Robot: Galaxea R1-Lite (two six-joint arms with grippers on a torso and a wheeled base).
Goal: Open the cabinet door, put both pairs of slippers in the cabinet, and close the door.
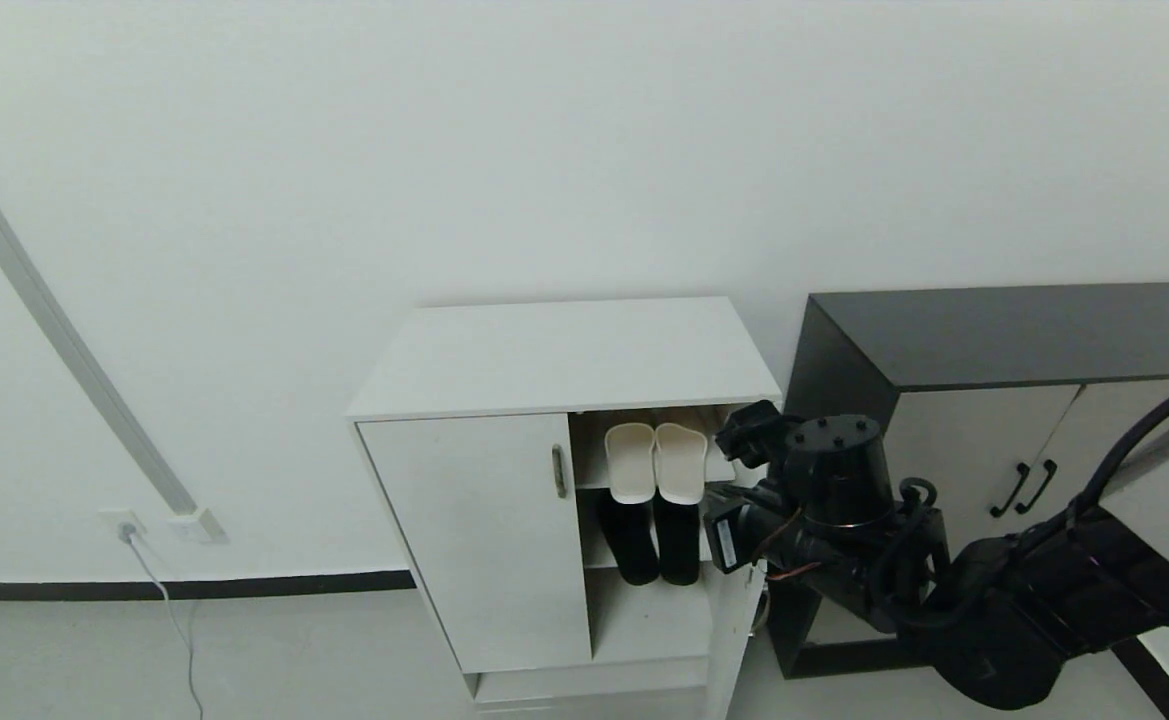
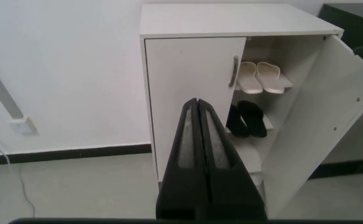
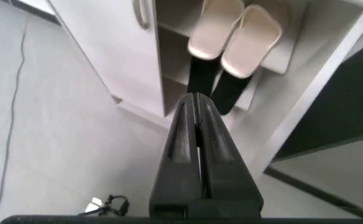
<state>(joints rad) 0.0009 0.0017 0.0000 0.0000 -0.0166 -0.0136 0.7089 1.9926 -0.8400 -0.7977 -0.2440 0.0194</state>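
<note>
The white cabinet (image 1: 564, 355) stands against the wall with its left door (image 1: 474, 530) closed and its right door (image 2: 330, 118) swung open. A pair of white slippers (image 1: 656, 462) lies on the upper shelf, toes outward. A pair of black slippers (image 1: 649, 545) lies on the shelf below. My right gripper (image 3: 197, 95) is shut and empty, held just in front of the open compartment and pointing at the black slippers (image 3: 222, 87) beneath the white slippers (image 3: 234, 37). My left gripper (image 2: 197, 99) is shut and empty, farther back, facing the closed left door (image 2: 191, 93).
A black-topped cabinet (image 1: 994, 340) with two closed doors stands directly right of the white one, behind the open door. A wall socket (image 1: 124, 525) with a hanging cable is at the left. Bare floor lies in front of the cabinet.
</note>
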